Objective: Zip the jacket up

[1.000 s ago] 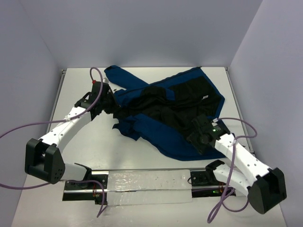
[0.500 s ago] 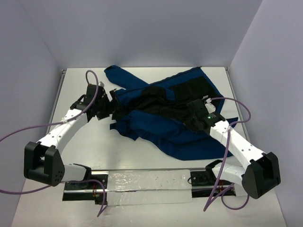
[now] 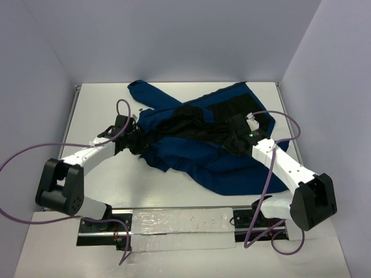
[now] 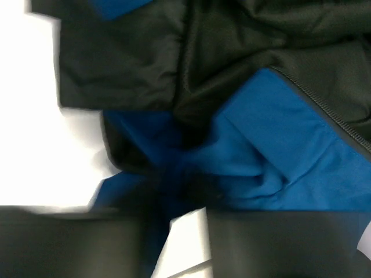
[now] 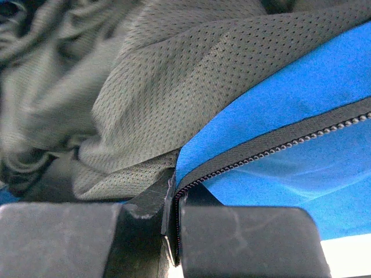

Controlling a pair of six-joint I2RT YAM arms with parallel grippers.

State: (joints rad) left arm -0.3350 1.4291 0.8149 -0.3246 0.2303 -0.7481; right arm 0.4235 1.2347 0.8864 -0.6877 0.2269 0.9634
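Since the earlier frames, the right arm has travelled from the jacket's near hem up to its right-centre. The right gripper [image 5: 174,197] has gone from wide to fully closed. The left arm has dropped lower and swung in against the jacket's left edge.

1. Jacket [image 3: 203,145]: it lies crumpled and unzipped across the middle of the table [image 3: 104,191], navy shell outward, with the black lining [image 5: 162,87] exposed along the centre.

2. Right side: the wrist view shows the jaws clamped on the zipper edge [image 5: 272,147]. The row of teeth and its dark tape run straight into the pinch, with mesh lining bunched just to the left.

3. Left side: the left gripper [image 4: 177,231] has its jaws partway apart. A fold of blue fabric lies in the gap and bare table shows beside it. The view is blurred, so I cannot tell whether the fabric is actually pinched.

4. Task status: I judge this an early stage. One front edge is secured, but the slider is not visible in any view, and the two zipper halves are not yet aligned.

5. Risk: pulling from the right before the left has a firm hold would probably drag the whole garment rather than straighten the edge.
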